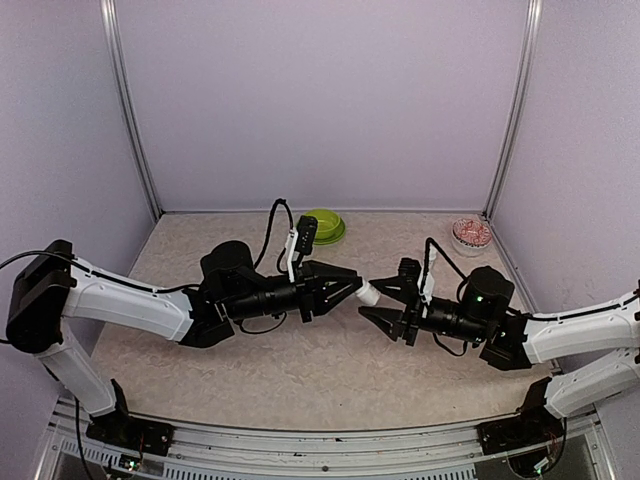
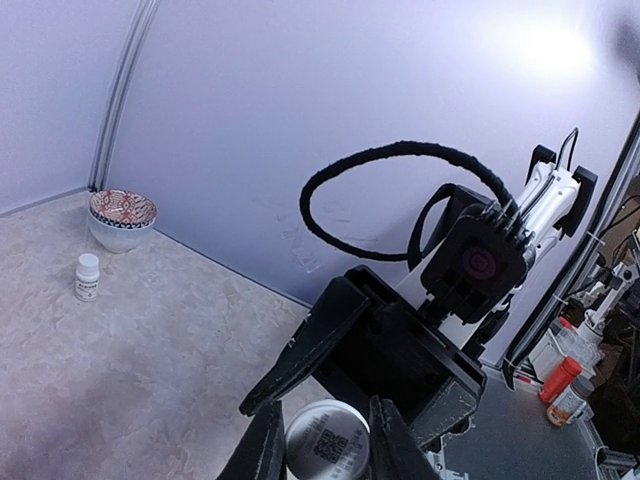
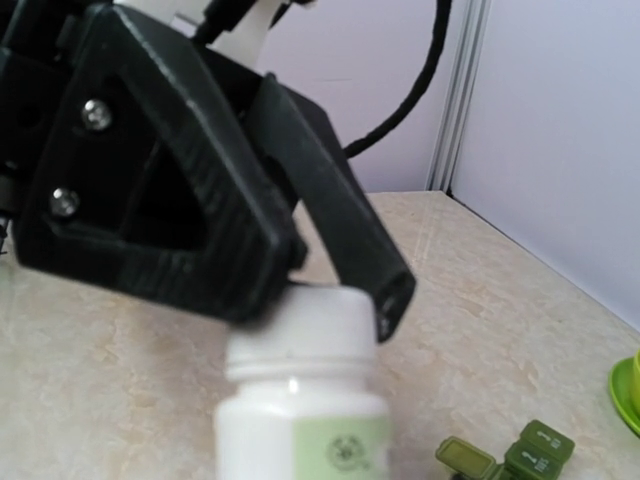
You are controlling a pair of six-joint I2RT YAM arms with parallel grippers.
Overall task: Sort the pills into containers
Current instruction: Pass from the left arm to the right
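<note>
left gripper (image 1: 356, 290) clenched on the cap (image 3: 300, 335) of the tilted bottle (image 3: 300, 420) held between the arms; right gripper (image 1: 380, 298) just right of it, jaws apart on either side; pill box (image 3: 505, 455) on the table (image 1: 300, 370) farther back, near the bowl (image 1: 322, 226).

walls (image 1: 320, 100): pale lilac | tabletop (image 1: 330, 375): beige marbled | corner posts (image 1: 130, 110): metal

**Surface finishes at the bench**

Table (image 1: 330, 380): matt, marbled stone-look top. Walls (image 1: 320, 100): matt lilac panels. Rails (image 1: 134, 120): dull metal. Left gripper (image 1: 355, 287): matt black plastic. Screws (image 3: 97, 115): bright metal. Bottle (image 3: 300, 345): smooth white plastic with a paper label (image 3: 345, 450). Pill box (image 3: 520, 455): satiny green plastic. Cable (image 2: 400, 150): fuzzy woven sleeve.
</note>
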